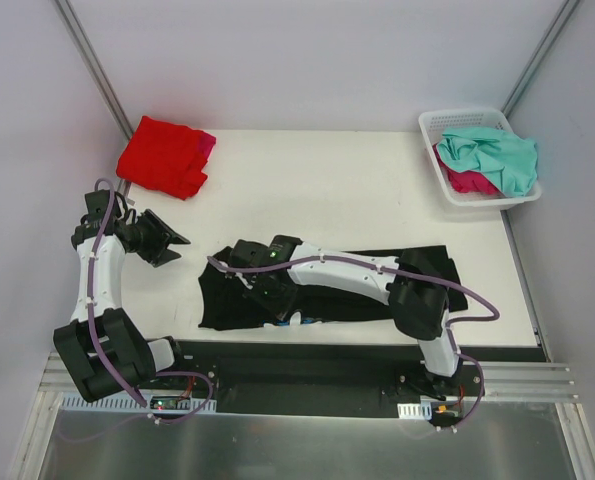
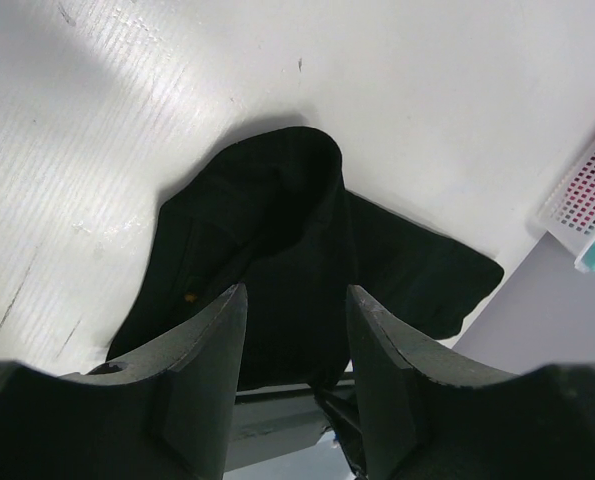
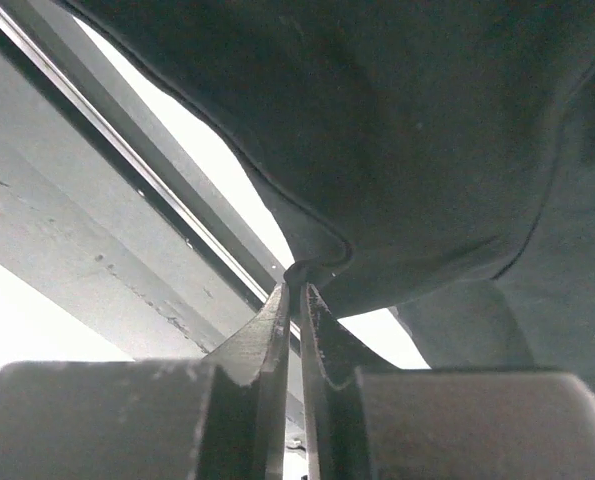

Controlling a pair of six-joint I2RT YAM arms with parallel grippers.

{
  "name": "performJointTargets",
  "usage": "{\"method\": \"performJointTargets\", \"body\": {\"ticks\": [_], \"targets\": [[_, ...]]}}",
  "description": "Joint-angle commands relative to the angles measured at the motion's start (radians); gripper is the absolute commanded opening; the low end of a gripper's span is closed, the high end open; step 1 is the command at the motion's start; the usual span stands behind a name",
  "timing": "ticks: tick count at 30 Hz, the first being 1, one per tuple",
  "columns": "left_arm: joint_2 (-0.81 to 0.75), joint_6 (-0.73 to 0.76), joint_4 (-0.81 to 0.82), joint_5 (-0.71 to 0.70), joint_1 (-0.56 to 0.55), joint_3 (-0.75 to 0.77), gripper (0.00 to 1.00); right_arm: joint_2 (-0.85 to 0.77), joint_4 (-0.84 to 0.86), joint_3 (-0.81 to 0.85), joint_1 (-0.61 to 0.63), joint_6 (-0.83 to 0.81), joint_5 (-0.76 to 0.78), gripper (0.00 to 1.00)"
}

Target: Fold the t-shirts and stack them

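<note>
The large black t-shirt (image 1: 347,290) lies spread along the table's near edge. My right gripper (image 1: 274,305) is over its left part and is shut on a pinch of the black hem (image 3: 312,262) near the front edge. My left gripper (image 1: 175,243) is open and empty, raised just left of the shirt; its wrist view looks past the fingers (image 2: 217,340) at the black cloth (image 2: 277,230). A folded red t-shirt (image 1: 163,155) with a magenta-pink edge (image 1: 208,144) lies at the back left. A teal-mint t-shirt (image 1: 497,155) and a magenta one (image 1: 469,182) sit in the basket.
The white lattice basket (image 1: 447,122) stands at the back right corner and also shows in the left wrist view (image 2: 589,195). The dark metal rail (image 1: 307,365) runs along the table's near edge. White walls enclose the table on three sides.
</note>
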Motion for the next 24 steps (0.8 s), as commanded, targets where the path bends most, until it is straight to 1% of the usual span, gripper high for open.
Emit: {"method": "performJointTargets", "body": {"ticks": [1,7,9,10,12,13,16,17,24], "targets": [[-0.016,0.005,-0.002,0.029,0.01,0.019,0.44,-0.085,-0.007,-0.071,0.027,0.031,0.008,0.1],[-0.012,0.002,-0.002,0.029,0.008,0.027,0.44,-0.131,0.011,-0.168,0.03,0.048,0.031,0.18],[-0.012,0.002,-0.004,0.029,0.008,0.029,0.44,-0.149,0.005,-0.168,0.031,0.053,0.048,0.2],[-0.012,0.0,-0.002,0.028,0.008,0.029,0.43,-0.156,-0.007,-0.162,0.031,0.05,0.054,0.23],[-0.01,-0.002,-0.001,0.032,0.01,0.029,0.43,-0.162,-0.019,-0.133,0.03,0.048,0.058,0.25],[-0.009,-0.002,-0.001,0.034,0.008,0.029,0.43,-0.162,-0.035,-0.124,0.031,0.046,0.06,0.28],[-0.013,-0.003,-0.002,0.037,0.01,0.029,0.43,-0.153,-0.047,-0.093,0.031,0.045,0.065,0.28],[-0.018,-0.002,-0.001,0.035,0.008,0.027,0.43,-0.153,-0.047,-0.09,0.03,0.043,0.097,0.29],[-0.016,0.0,0.004,0.041,0.007,0.012,0.42,-0.143,-0.027,-0.092,0.018,0.045,0.164,0.29]]}}
